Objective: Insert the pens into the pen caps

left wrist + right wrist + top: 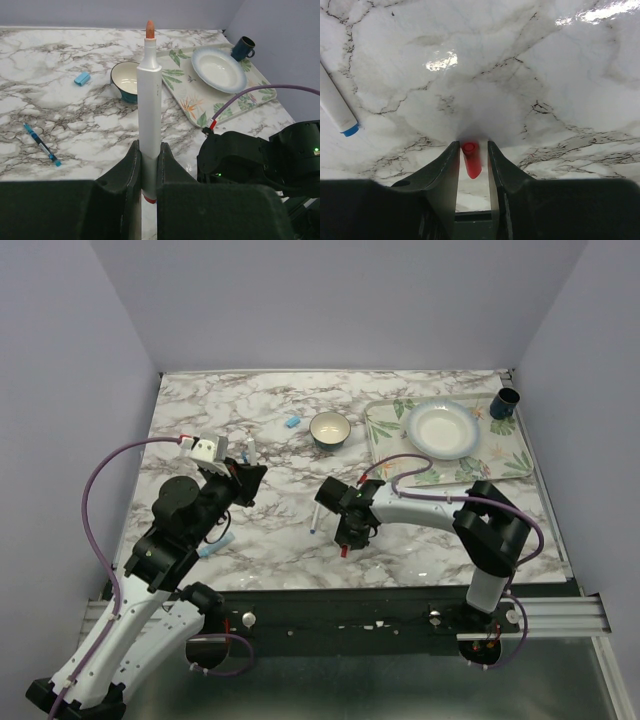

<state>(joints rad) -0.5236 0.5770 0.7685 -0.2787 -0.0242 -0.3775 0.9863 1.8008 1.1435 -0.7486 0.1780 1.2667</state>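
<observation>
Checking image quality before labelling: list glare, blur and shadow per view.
Top external: even light, faint sheen on the table near its front edge. Left wrist: pen sharp, fingers dark and featureless. Right wrist: bright glare patches on the table, soft shadow ahead of the cap.

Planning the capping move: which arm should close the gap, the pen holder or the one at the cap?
Right, probably: the right gripper is open around the small red cap, easy to steer; the left gripper presents the pen tip-outward, a steady target.
</observation>
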